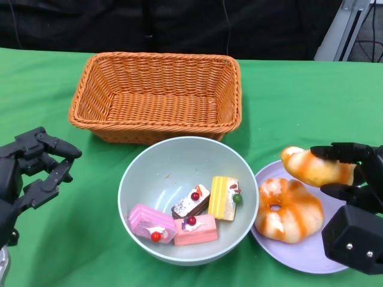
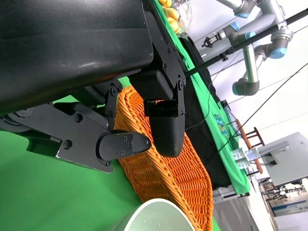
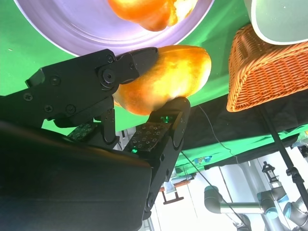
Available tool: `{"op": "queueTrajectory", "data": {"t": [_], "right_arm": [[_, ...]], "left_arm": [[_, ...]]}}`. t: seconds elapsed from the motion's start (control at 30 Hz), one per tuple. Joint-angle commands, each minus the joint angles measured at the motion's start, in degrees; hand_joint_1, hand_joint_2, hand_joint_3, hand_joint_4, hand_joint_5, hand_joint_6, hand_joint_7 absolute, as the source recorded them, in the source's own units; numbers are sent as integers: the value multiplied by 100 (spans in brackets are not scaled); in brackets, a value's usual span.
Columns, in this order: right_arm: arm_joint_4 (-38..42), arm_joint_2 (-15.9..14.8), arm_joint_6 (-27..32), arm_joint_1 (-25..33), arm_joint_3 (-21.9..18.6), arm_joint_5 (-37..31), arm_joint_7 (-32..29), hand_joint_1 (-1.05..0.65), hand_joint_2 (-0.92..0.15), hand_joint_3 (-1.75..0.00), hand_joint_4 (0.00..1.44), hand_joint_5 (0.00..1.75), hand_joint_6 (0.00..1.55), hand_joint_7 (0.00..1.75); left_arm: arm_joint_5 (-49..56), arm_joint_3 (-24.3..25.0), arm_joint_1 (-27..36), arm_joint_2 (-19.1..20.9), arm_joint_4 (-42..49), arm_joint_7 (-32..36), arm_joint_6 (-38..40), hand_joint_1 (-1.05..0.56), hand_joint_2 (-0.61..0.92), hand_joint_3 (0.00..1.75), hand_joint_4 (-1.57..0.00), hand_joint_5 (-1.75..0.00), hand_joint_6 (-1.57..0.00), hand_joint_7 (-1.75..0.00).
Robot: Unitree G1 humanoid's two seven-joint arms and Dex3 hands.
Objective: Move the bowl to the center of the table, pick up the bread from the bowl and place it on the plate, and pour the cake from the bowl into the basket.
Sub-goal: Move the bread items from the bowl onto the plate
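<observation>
A pale green bowl (image 1: 149,173) sits mid-table holding several cake slices (image 1: 191,216). To its right a lavender plate (image 1: 311,260) carries a round glazed bread (image 1: 287,209). My right hand (image 1: 356,197) holds a second, elongated bread (image 1: 314,168) above the plate's far edge; in the right wrist view the bread (image 3: 166,77) is pinched between the fingers (image 3: 161,127), with the plate (image 3: 72,29) beyond it. The orange wicker basket (image 1: 157,95) stands behind the bowl. My left hand (image 1: 30,170) hovers left of the bowl, fingers nearly closed and empty.
Green cloth (image 1: 54,84) covers the table. The basket (image 2: 178,178) and the bowl's rim (image 2: 159,214) show past my left fingers (image 2: 163,130) in the left wrist view. Grey robot arms (image 2: 250,53) and stands sit beyond the table's far side.
</observation>
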Motion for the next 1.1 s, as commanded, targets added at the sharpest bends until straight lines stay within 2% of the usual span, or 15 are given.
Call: {"op": "queueTrajectory", "data": {"t": [0.03, 0.1, 0.23, 0.4, 0.47, 0.67, 0.87, 1.0, 1.1], "right_arm": [[794, -222, -2, -239, -103, 4, -329, -15, -87, 0, 77, 130, 123, 7], [966, -252, -15, -305, -65, 7, -389, -16, -87, 0, 76, 129, 123, 7], [1149, -292, -26, -388, 17, -7, -436, -17, -87, 0, 73, 141, 125, 12], [1277, -282, 149, -508, 99, 23, -283, -17, -88, 0, 74, 135, 123, 13], [1271, -312, 231, -531, 146, 10, -215, -18, -89, 0, 76, 125, 120, 12], [1172, -322, 509, -547, 257, -17, -11, -19, -90, 0, 79, 112, 118, 9], [1136, -333, 587, -549, 300, 12, 14, -18, -89, 0, 81, 108, 119, 8], [1138, -367, 637, -597, 438, 82, 371, -20, -91, -1, 79, 104, 114, 5], [905, -447, 1055, -604, 567, -12, 977, -21, -92, -1, 84, 99, 109, 2]], "left_arm": [[-83, 48, -21, 102, 27, -51, -25, -10, 82, 48, -80, -148, -83, -102], [-84, 48, -24, 110, 39, -63, -42, -10, 82, 48, -79, -148, -83, -101], [-104, 49, -30, 111, 56, -89, -50, -10, 83, 47, -79, -147, -84, -102], [-82, 53, -25, 108, 37, -75, -57, -9, 83, 48, -79, -148, -84, -102], [-75, 53, -25, 108, 35, -66, -48, -9, 82, 49, -80, -148, -84, -102], [-113, 56, -30, 118, 64, -135, -77, -10, 82, 50, -80, -148, -84, -102], [-114, 58, -34, 119, 75, -142, -84, -10, 81, 50, -80, -148, -84, -102], [-105, 50, -18, 118, 35, -133, -38, -10, 82, 50, -80, -147, -84, -101], [-105, 48, -25, 123, 68, -153, -88, -10, 82, 50, -80, -147, -84, -101]]}}
